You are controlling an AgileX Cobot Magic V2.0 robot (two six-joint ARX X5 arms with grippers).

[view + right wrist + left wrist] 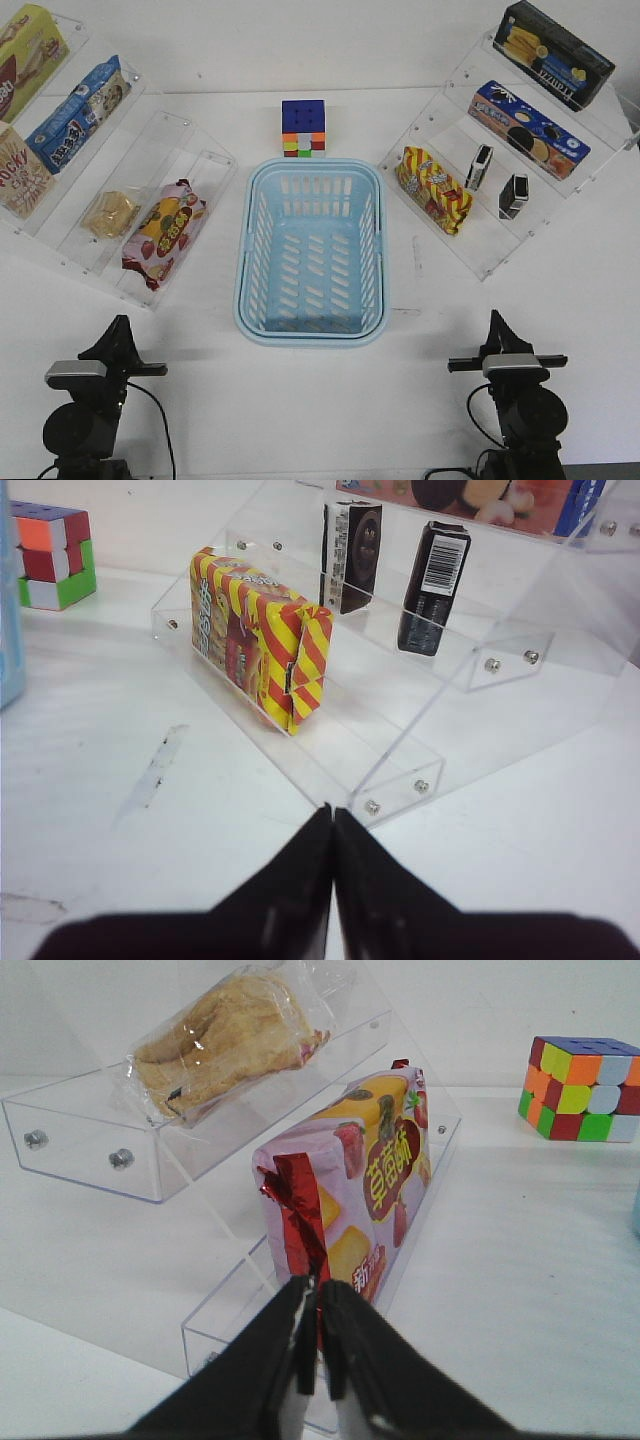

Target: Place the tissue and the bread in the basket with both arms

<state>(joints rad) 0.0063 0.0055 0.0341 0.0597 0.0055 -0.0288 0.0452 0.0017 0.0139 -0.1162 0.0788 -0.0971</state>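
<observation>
Both grippers pressed together, holding nothing: left gripper (312, 1335) parked at table 7 o'clock, right gripper (333, 860) at 5 o'clock. Basket (311, 251) sits centre, nothing in it. Bread (111, 213) lies on the acrylic shelf at 9 o'clock, just beside the fruit-print packet (163, 231). Two black tissue packs stand on edge on the rack at 3 o'clock; nearer tissue (513, 196) looks easier than the one beside it (480, 166). Task not started, I'd say. Step in hand: reach. Left should part its jaws, clear the packet, pinch the bun's wrap lightly. Right should approach the pack from above, square across its thin faces, mind the shelf lip.
</observation>
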